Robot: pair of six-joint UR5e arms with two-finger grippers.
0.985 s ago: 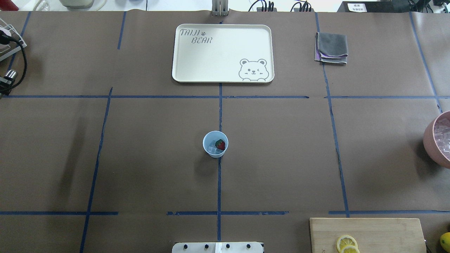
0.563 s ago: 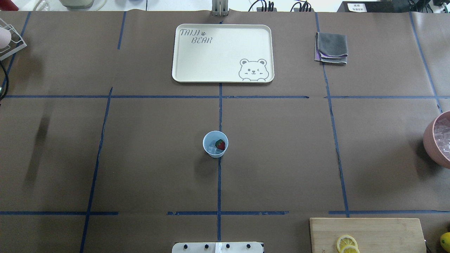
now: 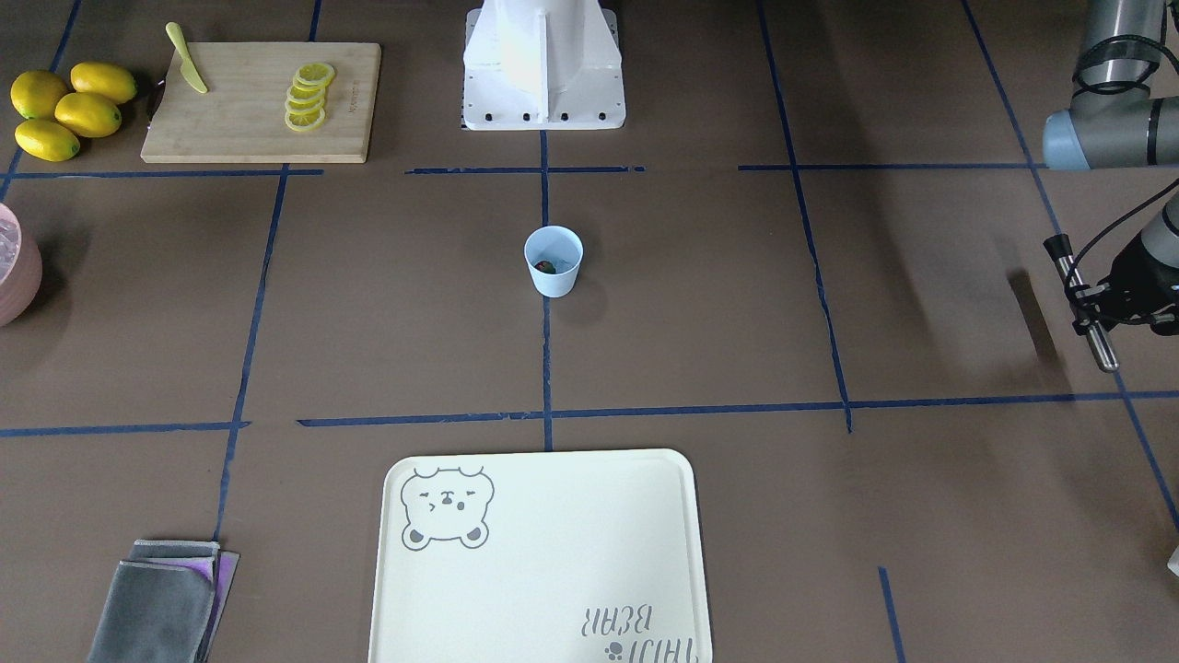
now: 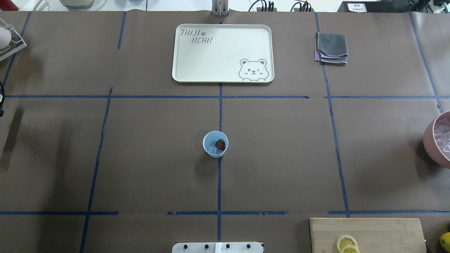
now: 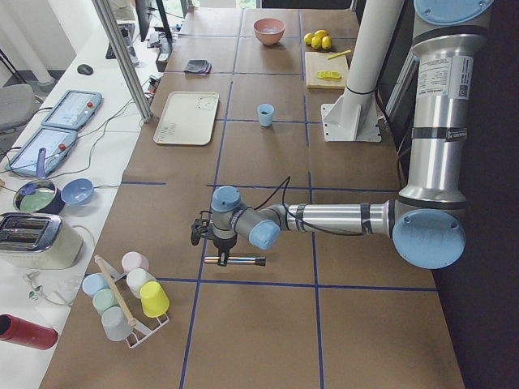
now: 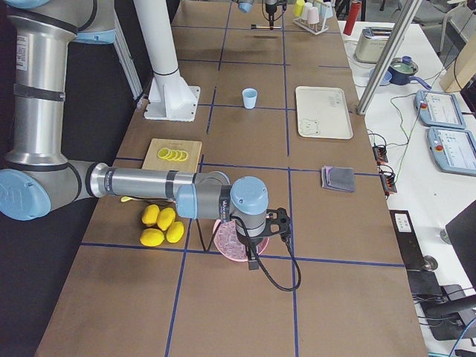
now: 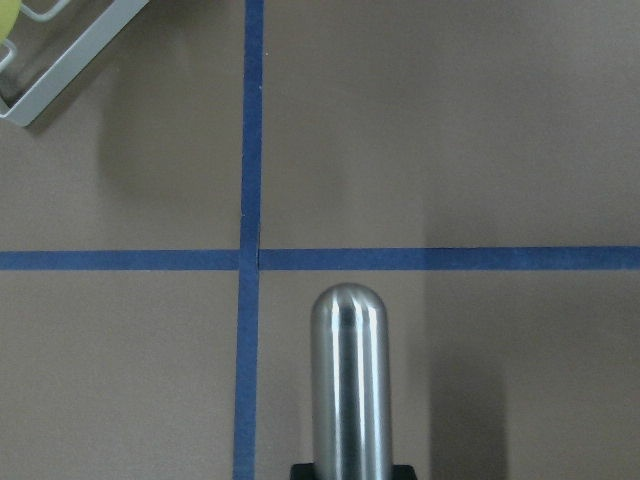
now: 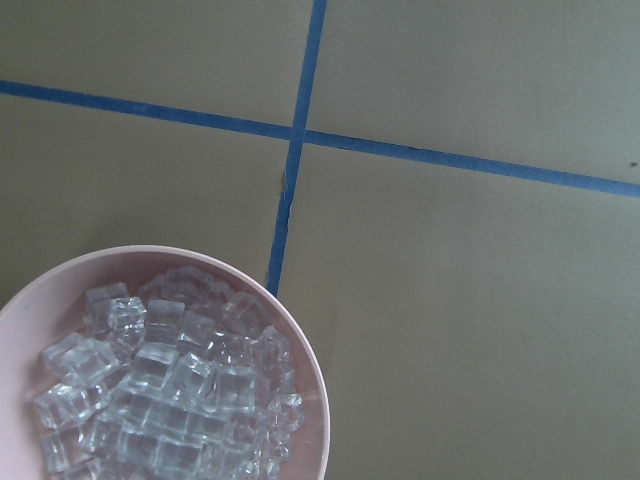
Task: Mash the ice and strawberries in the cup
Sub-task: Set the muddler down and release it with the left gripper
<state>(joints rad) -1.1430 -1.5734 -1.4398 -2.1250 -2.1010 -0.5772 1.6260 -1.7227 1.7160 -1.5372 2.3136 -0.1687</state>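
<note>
left gripper (image 3: 1094, 306) closed on one metal rod (image 7: 348, 385), rod held level above table (image 3: 737, 304); one cup (image 3: 554, 261) seen well apart from it, at table centre, one strawberry (image 4: 220, 144) and few ice cubes (image 4: 212, 150) inside, cube count not readable; right gripper (image 6: 255, 249) poised over one pink bowl (image 8: 316, 400) heaped with cubes, its opening cannot be told; four lemons (image 3: 64, 109) and one board (image 3: 239, 129) near it

Between left gripper (image 3: 1087, 309)'s fingers (image 3: 1076, 296): round-tipped steel rod (image 7: 348, 385). Far from them: light blue plastic cup (image 3: 554, 278) holding red strawberry (image 4: 220, 144), clear ice cubes (image 4: 212, 150).
</note>
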